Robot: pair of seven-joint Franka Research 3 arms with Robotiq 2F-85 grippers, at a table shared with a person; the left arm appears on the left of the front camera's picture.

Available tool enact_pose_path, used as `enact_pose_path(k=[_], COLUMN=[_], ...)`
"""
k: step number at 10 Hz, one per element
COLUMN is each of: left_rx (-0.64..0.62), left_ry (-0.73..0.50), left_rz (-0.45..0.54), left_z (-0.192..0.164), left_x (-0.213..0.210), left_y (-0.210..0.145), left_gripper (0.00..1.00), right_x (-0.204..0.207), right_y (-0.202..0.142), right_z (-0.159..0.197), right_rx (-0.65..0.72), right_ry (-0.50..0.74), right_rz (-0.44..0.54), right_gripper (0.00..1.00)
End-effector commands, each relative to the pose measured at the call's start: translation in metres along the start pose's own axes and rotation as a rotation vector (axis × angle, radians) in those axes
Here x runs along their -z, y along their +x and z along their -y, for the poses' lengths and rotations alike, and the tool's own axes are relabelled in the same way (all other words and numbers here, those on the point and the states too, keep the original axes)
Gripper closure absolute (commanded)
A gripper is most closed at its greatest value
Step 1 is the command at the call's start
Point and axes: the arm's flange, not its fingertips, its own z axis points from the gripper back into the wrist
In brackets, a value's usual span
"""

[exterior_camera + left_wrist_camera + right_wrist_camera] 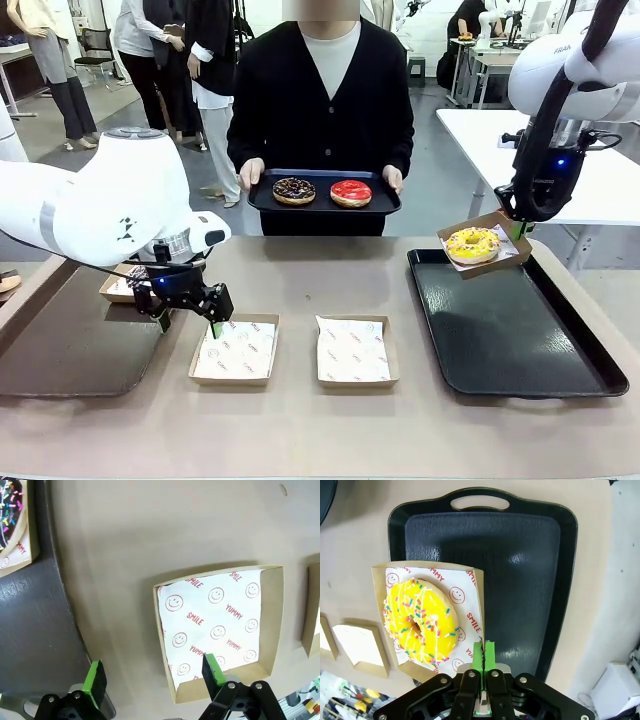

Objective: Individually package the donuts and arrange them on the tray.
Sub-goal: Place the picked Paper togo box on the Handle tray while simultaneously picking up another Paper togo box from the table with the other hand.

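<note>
Now, right gripper [483, 647]: the two fingers are pressed together on the side wall of a paper-lined carton [420, 565], which it holds in the air.
Yellow donut [435, 610]: it lies inside this carton, a little tilted, above the far left corner of the big black tray [530, 580].
Step in hand: I think it is setting the packed donut down on that tray.
How to do it well: lower slowly and keep the carton flat, because the grip is on one edge only and the donut could slide out. Choose a corner place, so there is room for more cartons. Open the fingers only when the bottom rests on the tray.
Left gripper [152, 672]: fingers wide apart, holding nothing, just over the edge of an empty carton [272, 620] on the bench [320, 280].
Second empty carton [356, 350]: beside the first one, between it and the big tray.
Person: stands at the far side with a small tray [325, 207] carrying a chocolate donut with light topping [294, 190] and a red donut [351, 193], both not yet packed.
Dark tray at the left [30, 630]: one more carton with a sprinkled dark donut [10, 510] rests on it, as far as I can see.
</note>
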Motion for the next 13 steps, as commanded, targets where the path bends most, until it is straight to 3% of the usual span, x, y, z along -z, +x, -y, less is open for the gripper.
enact_pose_path(k=[1,10,13], left_rx=[0.002,-0.003,-0.083], left_ry=[0.004,-0.001,-0.026], left_rz=[0.005,0.001,0.046], left_z=[-0.002,-0.002,-0.003], left_x=[-0.004,0.000,0.001], left_y=[0.000,0.001,-0.008], left_gripper=[0.00,0.00,0.00], right_x=[-0.002,0.000,0.024], right_y=[-0.001,0.000,0.007], right_z=[0.001,0.000,-0.018], right_rx=[-0.001,0.000,0.026], right_ry=[-0.004,0.000,-0.024], right_rz=[0.003,0.000,0.033], right_gripper=[0.99,0.99,0.99])
